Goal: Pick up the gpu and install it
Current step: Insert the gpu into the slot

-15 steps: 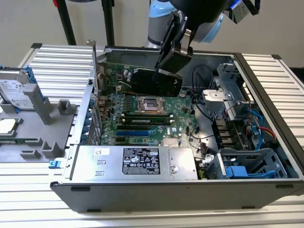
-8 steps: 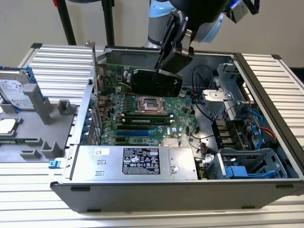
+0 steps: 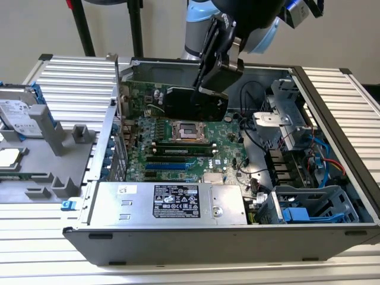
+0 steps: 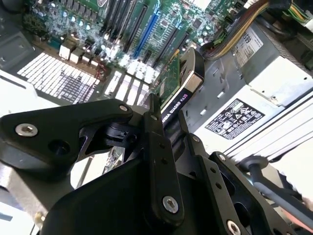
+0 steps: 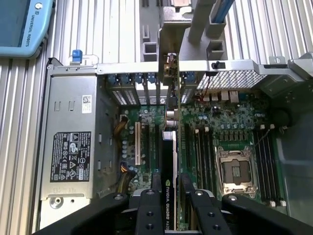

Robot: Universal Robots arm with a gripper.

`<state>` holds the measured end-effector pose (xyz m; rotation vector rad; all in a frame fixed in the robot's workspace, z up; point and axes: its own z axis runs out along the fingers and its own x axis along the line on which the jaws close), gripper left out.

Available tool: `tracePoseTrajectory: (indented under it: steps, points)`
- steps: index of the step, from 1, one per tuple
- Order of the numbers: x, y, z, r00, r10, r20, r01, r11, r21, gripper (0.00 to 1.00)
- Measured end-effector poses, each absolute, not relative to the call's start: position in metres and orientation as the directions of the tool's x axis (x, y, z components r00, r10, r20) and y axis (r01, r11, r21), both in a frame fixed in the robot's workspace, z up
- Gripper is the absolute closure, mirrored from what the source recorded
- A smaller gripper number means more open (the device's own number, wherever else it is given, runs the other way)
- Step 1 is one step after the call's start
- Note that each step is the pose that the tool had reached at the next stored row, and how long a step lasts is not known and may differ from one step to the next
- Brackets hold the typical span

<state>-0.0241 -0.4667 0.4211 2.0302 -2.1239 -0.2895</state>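
Gpu [image 5: 168, 166] sits pinched between the pincer [image 5: 168, 196] fingers — held edge-up above the motherboard [image 5: 215, 122].

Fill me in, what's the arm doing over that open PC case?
The arm's gripper has its jaws shut on the gpu, held on edge above the motherboard inside the open case. In the first wrist view the card's metal bracket end points toward the case's rear slot openings, and the card lines up roughly along the expansion slots between the power supply and the CPU socket. Whether it has reached a slot isn't clear.
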Motion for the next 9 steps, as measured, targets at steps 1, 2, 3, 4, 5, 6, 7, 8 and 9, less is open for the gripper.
tracePoseTrajectory:
  steps: [1,2,3,4,5,6,7,8,9]
  points:
    - [-0.0241,-0.4667,0.4211,-0.042,-0.999,0.002,-0.962,0.041,0.269,1.00]
    - [-0.0241,-0.4667,0.4210,-0.038,-0.999,0.002,-0.962,0.037,0.269,1.00]
    - [-0.0241,-0.4667,0.4210,-0.035,-0.999,0.002,-0.962,0.034,0.269,1.00]
    - [-0.0241,-0.4667,0.4210,-0.032,-0.999,0.002,-0.963,0.031,0.269,1.00]
    - [-0.0241,-0.4667,0.4210,-0.029,-1.000,0.002,-0.963,0.028,0.269,1.00]
    - [-0.0241,-0.4667,0.4210,-0.025,-1.000,0.002,-0.963,0.025,0.269,1.00]
    - [-0.0241,-0.4667,0.4211,-0.022,-1.000,0.002,-0.963,0.022,0.269,1.00]
    - [-0.0241,-0.4667,0.4211,-0.019,-1.000,0.002,-0.963,0.019,0.269,1.00]
    - [-0.0241,-0.4667,0.4210,-0.016,-1.000,0.001,-0.963,0.015,0.269,1.00]
